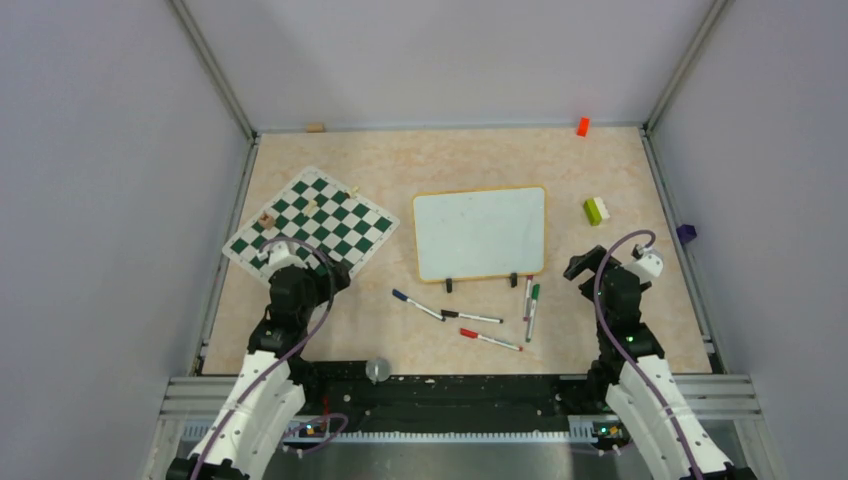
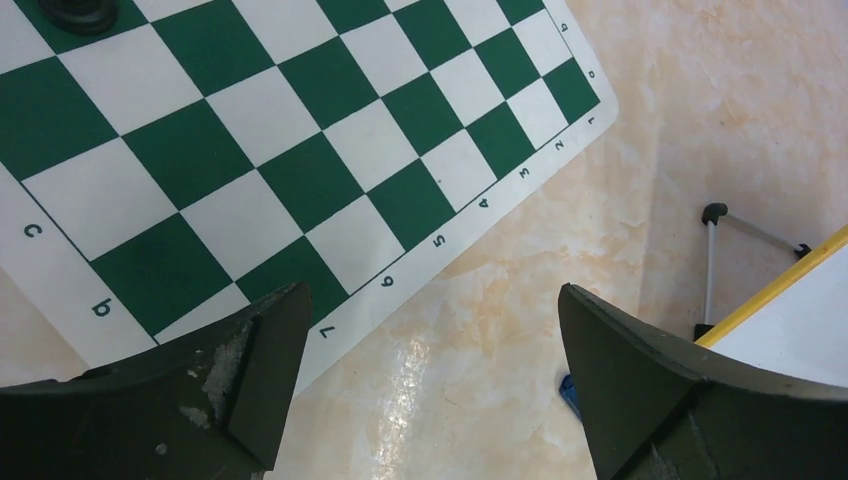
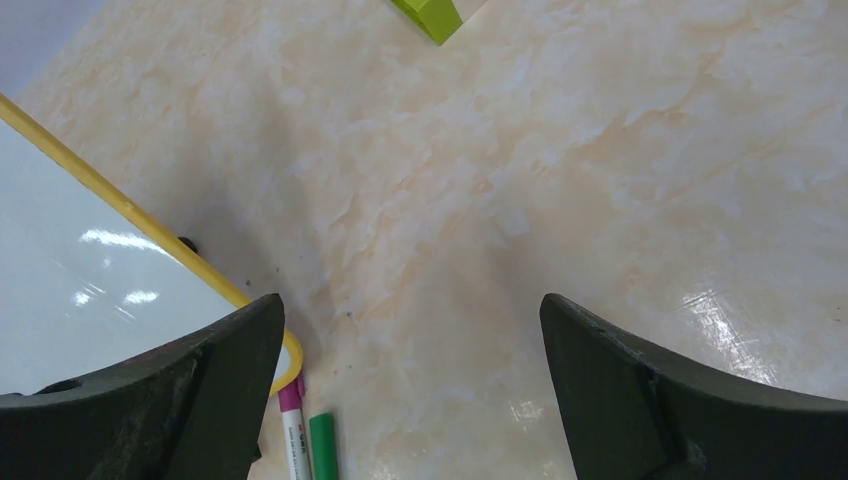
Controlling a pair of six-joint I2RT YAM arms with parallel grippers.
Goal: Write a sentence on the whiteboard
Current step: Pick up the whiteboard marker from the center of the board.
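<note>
The whiteboard [image 1: 480, 232] stands tilted mid-table, white with a yellow frame and two black clips on its near edge. Its face is blank; no sentence shows on it. Several markers lie in front of it: blue-capped [image 1: 417, 305], black [image 1: 472, 316], red [image 1: 490, 340], and a purple and green pair [image 1: 530, 305]. My left gripper [image 1: 310, 262] [image 2: 432, 300] hangs open over bare table by the chess mat's corner, left of the whiteboard [image 2: 800, 320]. My right gripper [image 1: 588, 266] [image 3: 412, 300] stands open just right of the whiteboard's [image 3: 80, 280] near corner, with the purple marker [image 3: 293, 420] and the green marker [image 3: 322, 445] by its left finger.
A green-and-white chess mat [image 1: 308, 225] [image 2: 300, 150] with a few small pieces lies at the left. A green-and-white block [image 1: 597, 210] [image 3: 430, 15] sits right of the board. An orange block [image 1: 582, 126] and a wooden block [image 1: 316, 127] rest at the back wall. Walls enclose the table.
</note>
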